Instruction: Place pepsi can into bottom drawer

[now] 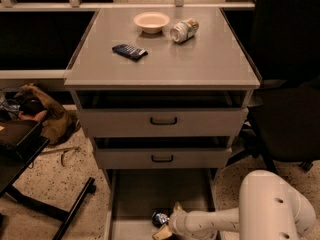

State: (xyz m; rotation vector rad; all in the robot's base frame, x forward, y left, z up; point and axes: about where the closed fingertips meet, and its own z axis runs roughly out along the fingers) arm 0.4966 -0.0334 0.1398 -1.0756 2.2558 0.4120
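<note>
The pepsi can [160, 217], small and blue, lies on the grey floor of the bottom drawer [150, 194], which is pulled out below the two drawers with black handles. My gripper [168, 219] reaches in from the right on a white arm, low inside the drawer. Its fingers [176, 206] stand apart on either side of the can, wider than the can, so it looks open around it.
On the cabinet top stand a white bowl [151, 21], a silver-white can [183, 30] on its side and a flat dark blue packet [129, 51]. A black chair [290, 114] is at the right. A black stand leg [65, 214] and a brown bag [47, 116] are at the left.
</note>
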